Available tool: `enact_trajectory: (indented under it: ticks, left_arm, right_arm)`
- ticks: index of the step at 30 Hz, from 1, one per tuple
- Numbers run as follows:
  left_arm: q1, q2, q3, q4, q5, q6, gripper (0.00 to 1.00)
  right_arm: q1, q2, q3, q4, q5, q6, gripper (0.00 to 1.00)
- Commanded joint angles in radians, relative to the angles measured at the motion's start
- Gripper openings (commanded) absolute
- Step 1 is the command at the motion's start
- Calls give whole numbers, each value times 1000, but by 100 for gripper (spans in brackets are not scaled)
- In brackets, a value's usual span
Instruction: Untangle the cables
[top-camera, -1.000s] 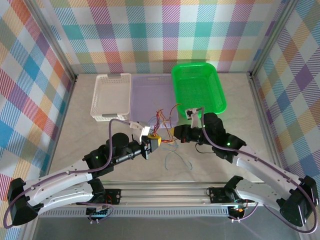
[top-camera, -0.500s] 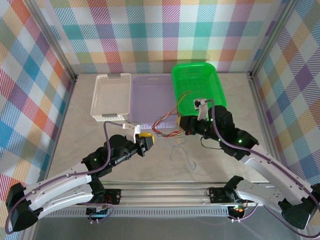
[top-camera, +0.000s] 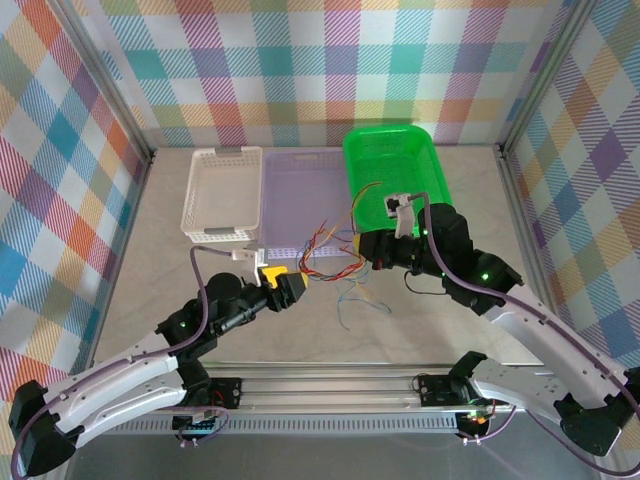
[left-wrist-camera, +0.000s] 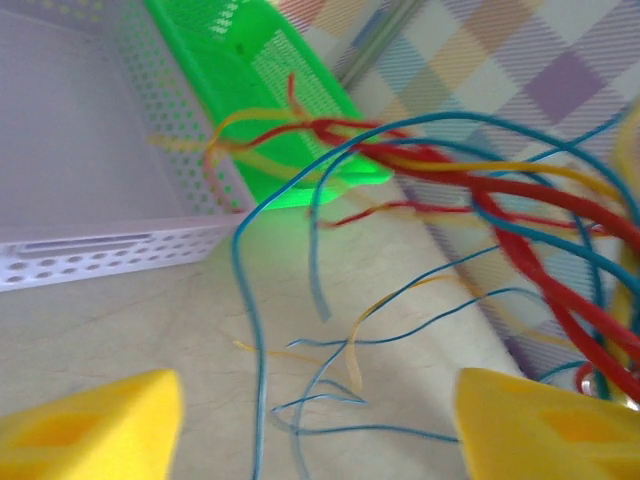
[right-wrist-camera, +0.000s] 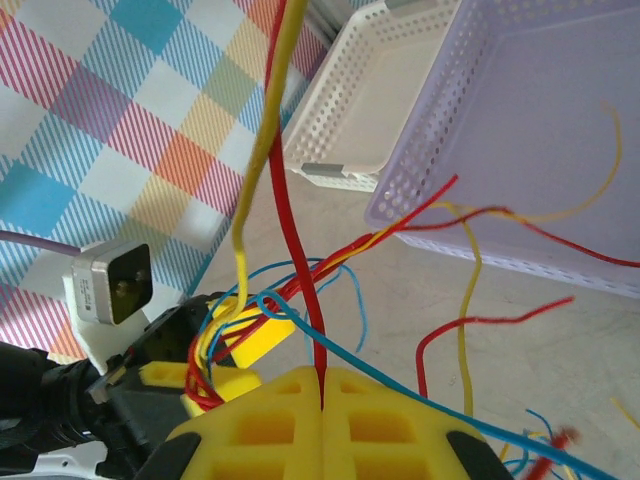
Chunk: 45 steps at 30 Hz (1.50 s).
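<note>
The right gripper (right-wrist-camera: 322, 385) is pressed closed. Its two yellow fingers meet flush, with a red strand (right-wrist-camera: 296, 240) of the cables (left-wrist-camera: 440, 160) pinched in the seam and rising straight up from it. A yellow strand climbs alongside it.

From this gripper the rest of the bundle, red, yellow and blue, stretches across to the left gripper (left-wrist-camera: 318, 400), hanging in the air between the two. The left gripper's yellow fingers stand wide apart. The thick red and yellow strands run past its right-hand finger, and I cannot tell whether they catch on it.

Below that span, on the side of both grippers nearer the arm bases, thin blue strands (top-camera: 352, 298) lie slack in loose loops on the worktop (top-camera: 160, 270). A few free red and yellow ends stick out on the far side of the grippers, over the near rim of the purple tray (top-camera: 300, 190), which sits just beyond both of them.

The green basket (top-camera: 395, 165) lies just beyond the right gripper, right against the tray's right side. The white basket (top-camera: 222, 190) lies beyond the left gripper, against the tray's left side.
</note>
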Motion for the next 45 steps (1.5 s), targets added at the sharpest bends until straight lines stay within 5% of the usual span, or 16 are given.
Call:
enact_trajectory:
  ticks: [1, 15, 34, 45]
  left_arm:
    - [10, -41, -43, 145, 111, -104, 78]
    - [-41, -57, -112, 210, 247, -61, 77]
    - [-170, 235, 56, 233, 136, 86, 89]
    - [-171, 339, 105, 241, 43, 92, 78]
  right_arm:
    - [-2, 3, 11, 58, -41, 18, 0]
    - [-5, 107, 140, -3, -21, 85, 0]
    - [-5, 148, 183, 8, -95, 147, 0]
    - [-5, 140, 173, 39, -145, 179, 0]
